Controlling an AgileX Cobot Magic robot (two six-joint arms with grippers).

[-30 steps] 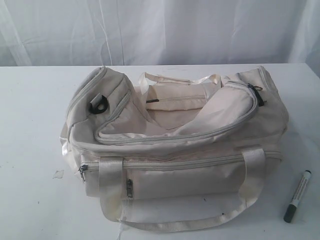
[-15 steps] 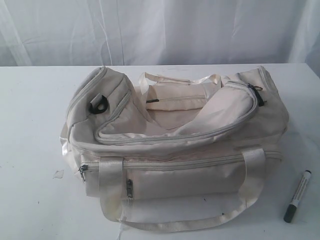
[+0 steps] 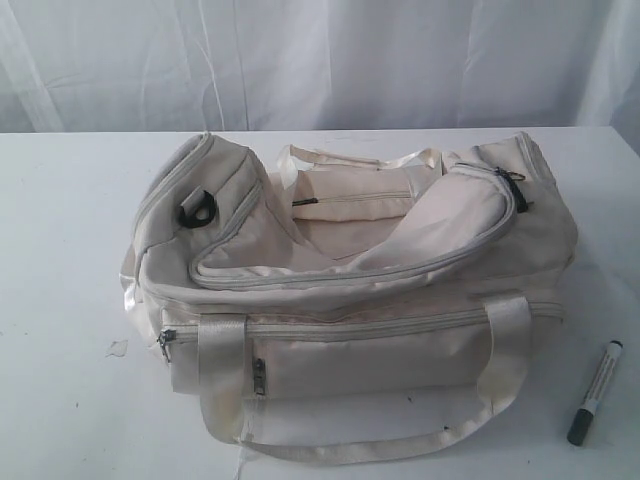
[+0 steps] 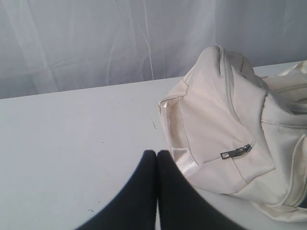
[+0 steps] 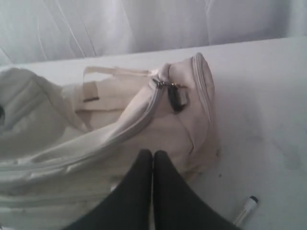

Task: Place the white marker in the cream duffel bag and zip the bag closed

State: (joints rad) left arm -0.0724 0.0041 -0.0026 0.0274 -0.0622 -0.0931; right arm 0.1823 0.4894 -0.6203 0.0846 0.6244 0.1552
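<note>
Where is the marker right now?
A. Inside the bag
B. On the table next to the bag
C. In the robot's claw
B: the white marker lies on the table to the right of the cream duffel bag, not touching it.

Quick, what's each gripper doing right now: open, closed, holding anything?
Left gripper: closed, holding nothing.
Right gripper: closed, holding nothing.
</note>
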